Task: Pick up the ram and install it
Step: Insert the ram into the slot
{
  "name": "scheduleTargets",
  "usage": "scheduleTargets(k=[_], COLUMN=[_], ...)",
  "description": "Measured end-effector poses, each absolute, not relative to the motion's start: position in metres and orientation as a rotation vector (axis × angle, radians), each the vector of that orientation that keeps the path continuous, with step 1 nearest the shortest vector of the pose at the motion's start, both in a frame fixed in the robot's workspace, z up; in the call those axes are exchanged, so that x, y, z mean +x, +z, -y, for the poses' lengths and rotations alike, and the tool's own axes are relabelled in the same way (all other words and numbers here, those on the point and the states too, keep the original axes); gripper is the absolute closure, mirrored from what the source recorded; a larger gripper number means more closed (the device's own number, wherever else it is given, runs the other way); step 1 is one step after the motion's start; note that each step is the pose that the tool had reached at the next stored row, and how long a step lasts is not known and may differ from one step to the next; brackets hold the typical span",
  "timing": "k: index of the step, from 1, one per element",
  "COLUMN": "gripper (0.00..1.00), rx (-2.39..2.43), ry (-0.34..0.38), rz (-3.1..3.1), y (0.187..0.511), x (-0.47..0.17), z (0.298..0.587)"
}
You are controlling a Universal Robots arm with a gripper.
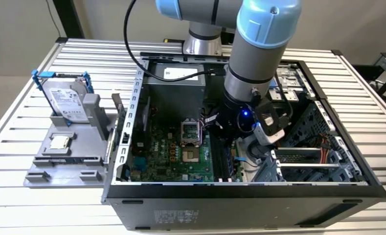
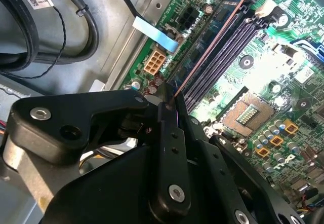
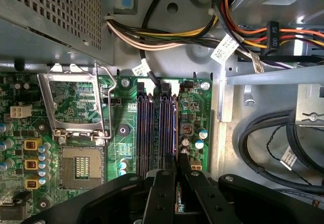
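Claw [image 2: 171, 96] clamped on thin flat ram [image 2: 210, 45] | edge over long black slots [image 2: 230, 49]

Exterior view: even, diffuse room light on my slatted white metal desk [image 1: 42, 205], no hard shadows there. The inside of the open black computer case [image 1: 245, 188] is dimmer; my arm shades the green motherboard [image 1: 173, 156]. A small blue indicator light [image 1: 245, 114] glows at my wrist. Focus is fair throughout.

Second wrist view: my black end effector [image 2: 169, 107] sits near the lens, dark and slightly soft. Bright glare washes out the board near the square silver processor socket [image 2: 248, 113].

First wrist view: evenly lit and sharp; the grey perforated metal box [image 3: 55, 16] is bright, and the corners show a mild bend.
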State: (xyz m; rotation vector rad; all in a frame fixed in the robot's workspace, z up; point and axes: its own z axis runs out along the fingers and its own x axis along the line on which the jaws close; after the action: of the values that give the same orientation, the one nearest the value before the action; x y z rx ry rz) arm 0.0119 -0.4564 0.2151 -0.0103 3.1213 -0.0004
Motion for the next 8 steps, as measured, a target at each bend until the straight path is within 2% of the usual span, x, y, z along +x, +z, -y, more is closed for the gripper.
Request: scheduleTargets(k=[8], gripper=[1.0], rx=[-0.01], ry=[-0.005], rz=[-3.122], y=[0.2208], x=[0.0119], z=[0.4557])
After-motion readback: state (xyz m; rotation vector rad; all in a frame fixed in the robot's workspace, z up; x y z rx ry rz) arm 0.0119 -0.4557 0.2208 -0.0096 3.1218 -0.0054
